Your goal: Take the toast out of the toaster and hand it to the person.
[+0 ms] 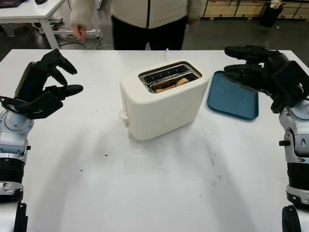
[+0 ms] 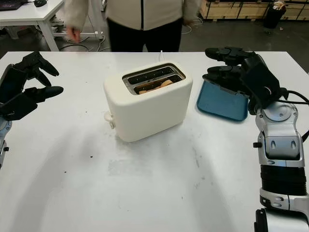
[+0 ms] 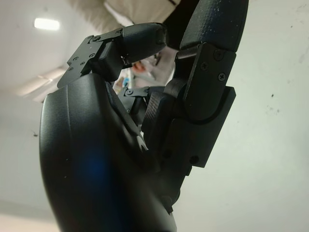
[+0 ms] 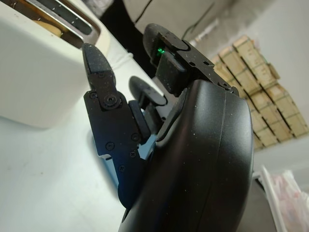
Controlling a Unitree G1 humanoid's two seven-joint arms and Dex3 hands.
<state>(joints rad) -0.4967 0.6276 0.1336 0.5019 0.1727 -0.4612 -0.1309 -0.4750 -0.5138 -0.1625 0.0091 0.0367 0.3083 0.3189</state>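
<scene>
A cream toaster (image 1: pixel 161 104) stands in the middle of the white table (image 1: pixel 154 193). Brown toast (image 1: pixel 170 86) sits low in its near slot; the far slot looks dark. My left hand (image 1: pixel 58 79) hovers nearly closed above the table's left side, well clear of the toaster. My right hand (image 1: pixel 241 65) is open on the right, raised over a blue tray (image 1: pixel 231 101). A person (image 1: pixel 145 19) in a light jacket stands behind the table's far edge, one hand (image 1: pixel 78 31) hanging at the left.
The blue tray lies to the right of the toaster. The toaster's lever (image 1: pixel 123 116) sticks out on its left end. Wooden crates (image 1: pixel 241 8) line the back wall, and another white table (image 1: pixel 29 12) stands at the far left.
</scene>
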